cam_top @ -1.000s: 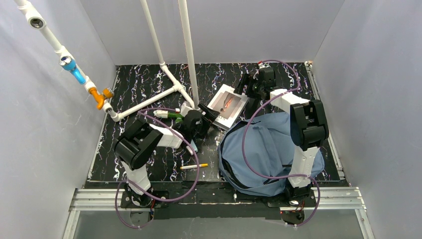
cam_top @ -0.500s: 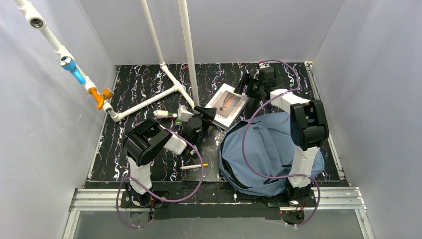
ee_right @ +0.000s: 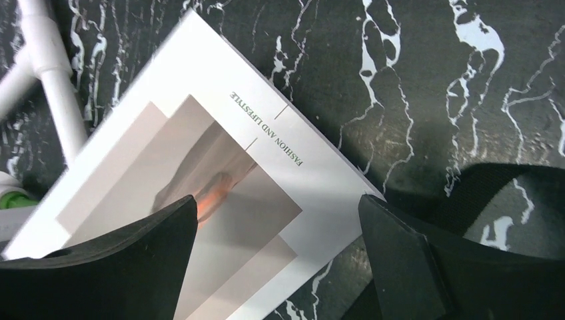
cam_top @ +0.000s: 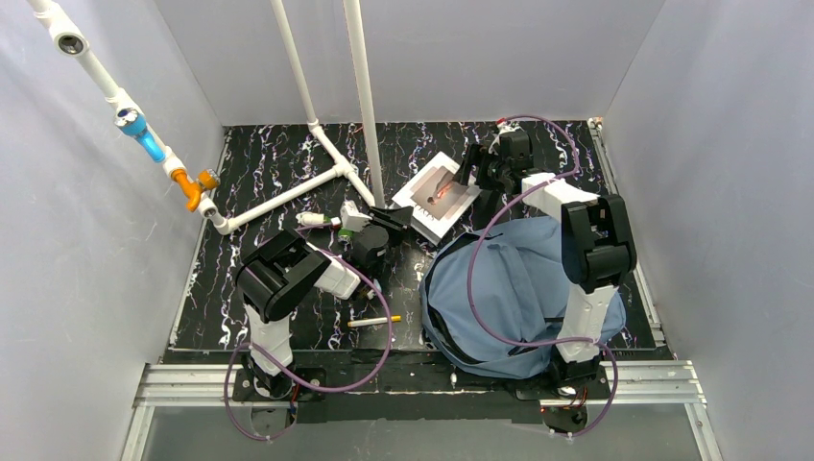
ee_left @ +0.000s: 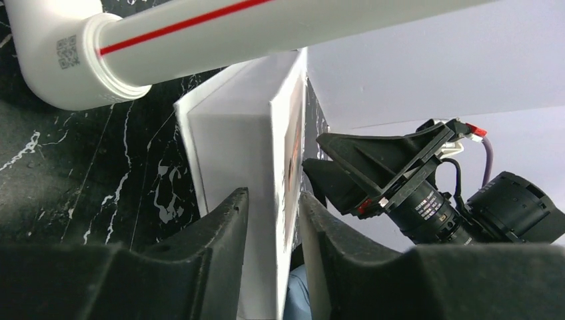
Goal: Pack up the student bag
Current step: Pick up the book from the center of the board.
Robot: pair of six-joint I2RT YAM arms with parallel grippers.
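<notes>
Got the student bag [cam_top: 523, 288] slumped at the near right corner of the table [cam_top: 259, 173], slate-blue and right up against the right arm's base. Seeing a white book [cam_top: 437, 190] just past the bag's far left side, towards the middle of the far edge, tilted rather than lying flat. Can read "FASHION AND LIFESTYLE" on the cover from the right wrist view.

Got the left end effector [cam_top: 392, 217] pinched narrow on the book's near left corner, one finger [ee_left: 223, 233] on each face and the white edge sandwiched between. Got the right end effector [cam_top: 472, 175] spread wide over the book's far right side, holding nothing. Can't tell how close its fingers [ee_right: 153, 247] sit to the cover.

Also spotted a white pipe frame [cam_top: 322, 158] across the far left part of the table, passing just beside the gripped book in the left wrist view. Plus a yellow pencil [cam_top: 374, 321] lying by the near edge between the two arm bases, and a white and green marker [cam_top: 322, 221] just left of the left end effector.
</notes>
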